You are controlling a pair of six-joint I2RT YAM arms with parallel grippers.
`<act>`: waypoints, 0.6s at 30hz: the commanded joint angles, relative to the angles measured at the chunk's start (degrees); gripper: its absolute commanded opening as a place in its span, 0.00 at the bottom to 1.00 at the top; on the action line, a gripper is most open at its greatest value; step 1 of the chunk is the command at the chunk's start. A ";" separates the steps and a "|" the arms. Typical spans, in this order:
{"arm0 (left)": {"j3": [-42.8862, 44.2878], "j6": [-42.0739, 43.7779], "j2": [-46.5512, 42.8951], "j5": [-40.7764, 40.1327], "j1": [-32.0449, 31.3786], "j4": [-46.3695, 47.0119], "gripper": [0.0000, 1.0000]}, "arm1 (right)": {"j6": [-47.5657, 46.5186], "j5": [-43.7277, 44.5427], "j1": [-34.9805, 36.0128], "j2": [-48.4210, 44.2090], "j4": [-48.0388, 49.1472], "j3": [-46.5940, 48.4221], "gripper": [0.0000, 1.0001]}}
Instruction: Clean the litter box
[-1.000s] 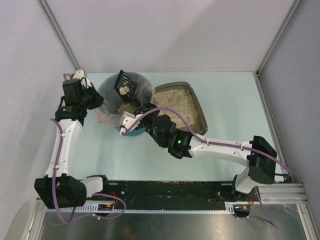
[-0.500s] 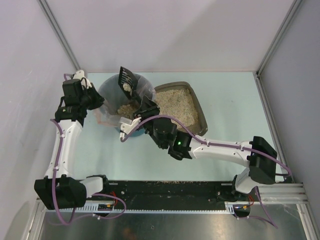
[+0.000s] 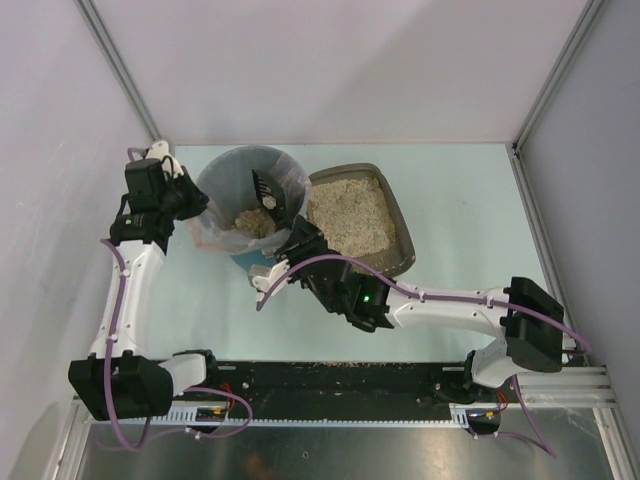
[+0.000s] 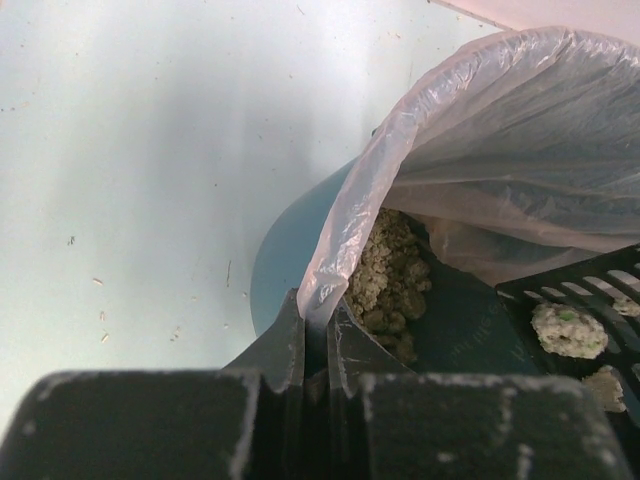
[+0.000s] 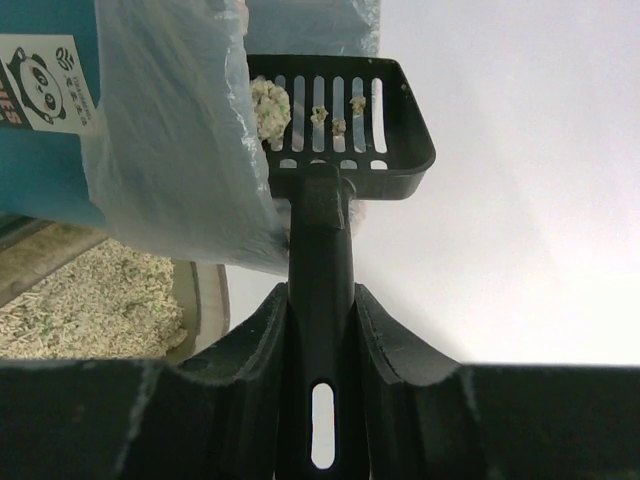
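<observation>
- litter box (image 3: pixel 398 218) sits on the table (image 3: pixel 470 220) right of centre, its left end just beside the teal bin (image 5: pixel 45 160). it's full of beige granules.
- handling, my read: stiff shallow plastic tray, fairly heavy with loose fill that shifts and spills if tipped. no need to lift it. if it needs steadying, grip the raised rim on a long side.
- right gripper (image 5: pixel 320 330): jaws narrow, clamped on the handle of the black slotted scoop (image 5: pixel 340 120). the scoop head is over the bin mouth with clumps (image 5: pixel 270 105) lying on the slots.
- box vs right jaws: in the right wrist view the box is low and left of the fingers, apart, no contact. in the top view the gripper hangs near the box's near-left corner.
- left gripper (image 4: pixel 315 340): jaws pinched on the edge of the clear liner (image 4: pixel 500 130) at the bin's left rim. the box is on the far side of the bin from it, well apart.
- judgement: dump step in hand, scoop not emptied yet.
</observation>
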 commanded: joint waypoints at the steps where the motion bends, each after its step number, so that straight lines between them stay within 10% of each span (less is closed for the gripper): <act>1: 0.31 0.32 -2.45 2.34 -0.23 1.99 0.00 | -4.42 2.85 0.57 -2.05 3.43 -0.99 0.00; 8: 0.22 0.14 -2.53 2.35 -0.32 2.17 0.00 | -20.07 5.06 0.83 1.21 29.64 -1.78 0.00; 18: -0.22 -0.12 -2.19 2.70 -0.49 2.34 0.00 | -16.16 5.06 2.59 -4.24 22.39 -1.43 0.00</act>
